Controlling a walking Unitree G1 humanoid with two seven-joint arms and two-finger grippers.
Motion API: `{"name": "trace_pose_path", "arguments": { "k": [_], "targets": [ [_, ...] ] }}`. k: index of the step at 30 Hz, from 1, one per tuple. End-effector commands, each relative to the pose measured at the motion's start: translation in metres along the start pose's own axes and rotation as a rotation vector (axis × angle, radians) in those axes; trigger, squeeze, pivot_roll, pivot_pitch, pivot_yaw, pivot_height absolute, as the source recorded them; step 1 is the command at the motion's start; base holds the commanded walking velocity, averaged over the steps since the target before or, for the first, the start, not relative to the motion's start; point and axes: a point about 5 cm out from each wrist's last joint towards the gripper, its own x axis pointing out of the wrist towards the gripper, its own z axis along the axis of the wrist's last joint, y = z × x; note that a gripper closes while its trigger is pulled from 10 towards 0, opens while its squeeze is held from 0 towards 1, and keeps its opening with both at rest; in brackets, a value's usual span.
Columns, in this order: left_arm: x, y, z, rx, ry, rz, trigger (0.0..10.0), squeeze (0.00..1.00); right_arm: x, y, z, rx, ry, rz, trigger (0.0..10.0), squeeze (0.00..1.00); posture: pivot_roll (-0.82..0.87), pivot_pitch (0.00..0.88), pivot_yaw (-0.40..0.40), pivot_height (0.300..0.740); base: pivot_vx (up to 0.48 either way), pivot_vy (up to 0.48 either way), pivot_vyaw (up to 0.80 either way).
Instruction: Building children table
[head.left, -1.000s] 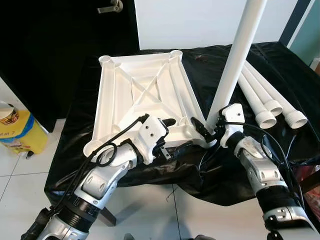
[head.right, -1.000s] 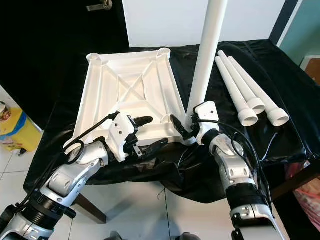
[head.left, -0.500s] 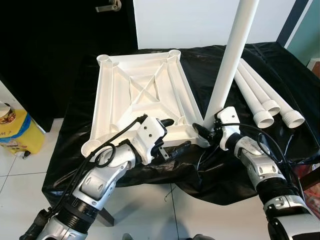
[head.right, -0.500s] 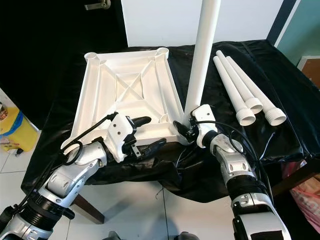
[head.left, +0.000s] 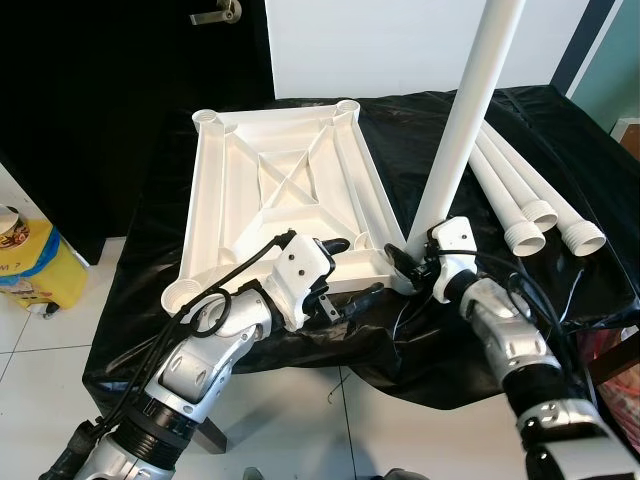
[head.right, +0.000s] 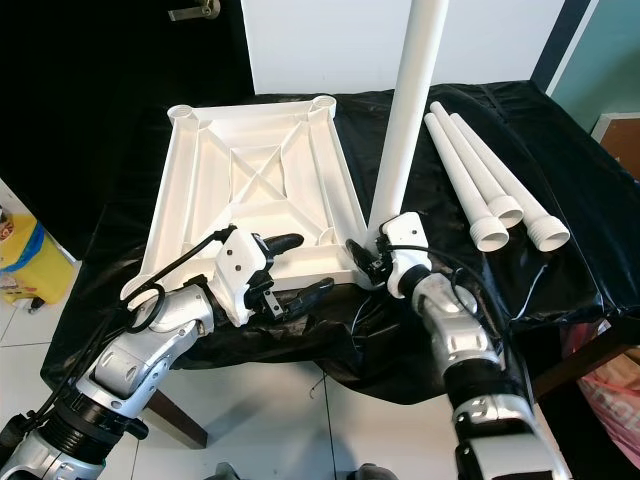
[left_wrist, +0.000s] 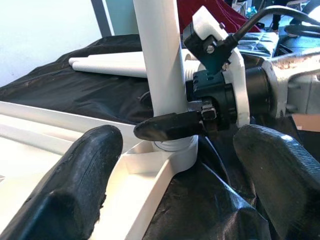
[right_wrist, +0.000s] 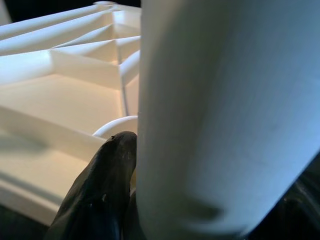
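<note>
From the head, we are seeing our right gripper (head.left: 412, 262) clamping the smooth white table leg (head.left: 463, 118) standing in the near right corner socket of the ribbed, upturned tabletop (head.left: 280, 190) on crinkled black sheeting (head.left: 160, 240). In the left wrist view, our left gripper (left_wrist: 175, 165) is gaping at the tabletop's near edge. In the right wrist view, one finger (right_wrist: 100, 192) is pressing the leg.

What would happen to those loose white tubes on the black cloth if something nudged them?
The three spare legs are round and smooth, so they would probably roll sideways. They look hollow, so likely light and easily shifted. The wrinkled black cloth might slow them.
</note>
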Motion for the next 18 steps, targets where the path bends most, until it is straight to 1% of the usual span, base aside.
{"name": "trace_pose_path", "arguments": {
  "k": [1, 3, 4, 5, 7, 8, 9, 11, 13, 14, 15, 17, 18],
  "targets": [
    [0.000, -0.009, -0.001, -0.002, 0.009, -0.107, 10.0, 0.00, -0.005, 0.010, -0.018, 0.033, 0.078, -0.073, 10.0, 0.00, -0.02, 0.033, -0.014, 0.740, 0.000, 0.000, 0.00],
    [0.001, -0.009, -0.001, -0.002, 0.009, -0.109, 10.0, 0.00, -0.005, 0.011, -0.018, 0.038, 0.077, -0.091, 10.0, 0.00, -0.02, 0.033, -0.014, 0.740, 0.000, 0.000, 0.00],
    [0.001, -0.009, -0.002, -0.001, 0.010, -0.112, 10.0, 0.00, -0.005, 0.011, -0.020, 0.045, 0.081, -0.167, 10.0, 0.00, -0.02, 0.028, -0.011, 0.740, 0.000, 0.000, 0.00],
    [0.001, -0.009, -0.002, -0.001, 0.010, -0.112, 10.0, 0.00, -0.005, 0.011, -0.020, 0.045, 0.081, -0.167, 10.0, 0.00, -0.02, 0.028, -0.011, 0.740, 0.000, 0.000, 0.00],
    [0.002, -0.009, -0.002, 0.001, 0.011, -0.116, 10.0, 0.00, -0.007, 0.013, -0.023, 0.046, 0.090, -0.272, 10.0, 0.00, -0.03, 0.021, -0.015, 0.740, 0.000, 0.000, 0.00],
    [0.002, -0.009, -0.002, 0.001, 0.011, -0.116, 10.0, 0.00, -0.007, 0.013, -0.023, 0.046, 0.090, -0.272, 10.0, 0.00, -0.03, 0.021, -0.015, 0.740, 0.000, 0.000, 0.00],
    [0.003, -0.009, -0.002, 0.002, 0.011, -0.117, 10.0, 0.00, -0.008, 0.016, -0.024, 0.052, 0.095, -0.317, 10.0, 0.00, -0.03, 0.021, -0.015, 0.740, 0.000, 0.000, 0.00],
    [0.003, -0.009, -0.002, 0.002, 0.011, -0.117, 10.0, 0.00, -0.009, 0.018, -0.025, 0.057, 0.098, -0.337, 10.0, 0.00, -0.03, 0.021, -0.015, 0.740, 0.000, 0.000, 0.00],
    [0.003, -0.009, -0.002, 0.002, 0.009, -0.116, 10.0, 0.00, -0.011, 0.025, -0.024, 0.102, 0.098, -0.398, 10.0, 0.00, -0.02, 0.014, -0.026, 0.740, 0.000, 0.000, 0.00],
    [0.003, -0.009, -0.002, 0.002, 0.009, -0.116, 10.0, 0.00, -0.011, 0.025, -0.024, 0.102, 0.098, -0.398, 10.0, 0.00, -0.02, 0.014, -0.026, 0.740, 0.000, 0.000, 0.00],
    [0.003, -0.010, -0.003, 0.002, 0.009, -0.114, 10.0, 0.00, -0.011, 0.030, -0.023, 0.130, 0.096, -0.414, 10.0, 0.00, -0.02, 0.014, -0.026, 0.740, 0.000, 0.000, 0.00],
    [0.003, -0.010, -0.003, 0.002, 0.009, -0.114, 10.0, 0.00, -0.011, 0.030, -0.023, 0.130, 0.096, -0.414, 10.0, 0.00, -0.02, 0.014, -0.026, 0.740, 0.000, 0.000, 0.00],
    [0.002, -0.010, -0.003, 0.001, 0.010, -0.113, 10.0, 0.00, -0.011, 0.034, -0.021, 0.140, 0.088, -0.420, 10.0, 0.00, -0.02, 0.014, -0.026, 0.740, 0.000, 0.000, 0.00]
  ]
}}
